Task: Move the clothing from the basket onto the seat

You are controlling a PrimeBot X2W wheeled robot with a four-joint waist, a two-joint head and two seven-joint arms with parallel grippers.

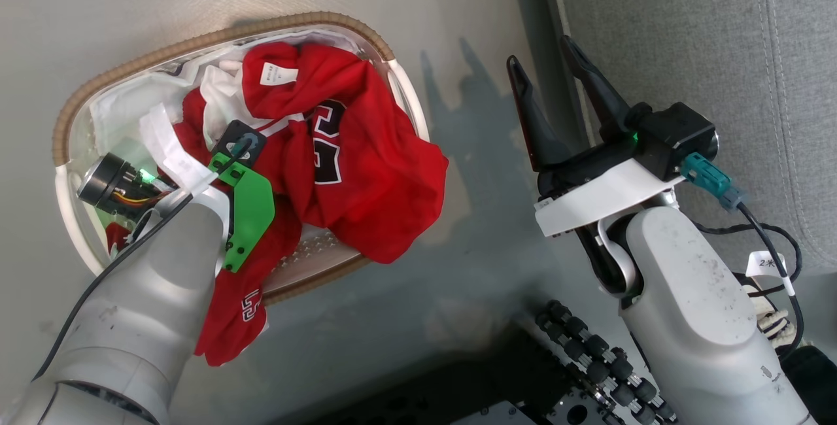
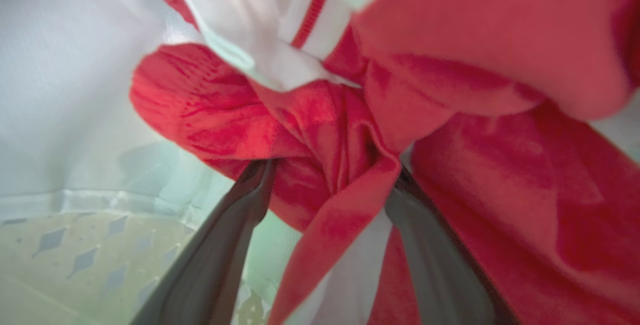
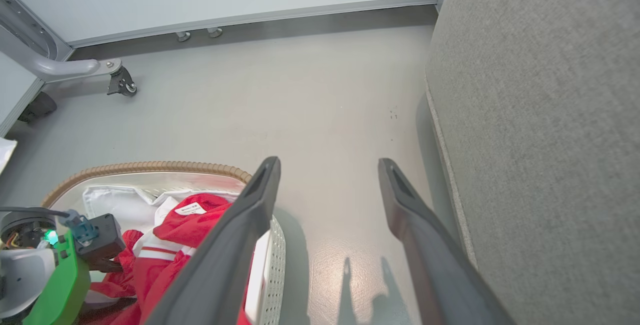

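clothing (image 1: 366, 170) | judged soft, light, floppy; heaped in basket (image 1: 196, 42) | left end effector (image 2: 332, 170) spread astride bunched fold, a good hold | right end effector (image 1: 541, 52) spread, empty

Left arm (image 1: 150, 281) reaches forward and down. Left end effector (image 2: 330, 170): fingers spread wide. Right forearm (image 1: 686, 301) angled upward. Right end effector (image 1: 540, 52): fingers parted, pointing forward and somewhat down, holding nothing.

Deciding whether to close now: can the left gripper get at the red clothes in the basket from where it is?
Probably yes. The left gripper is down inside the basket, jaws open, with a fold of the red clothes bunched between its fingers and nothing else in the way.
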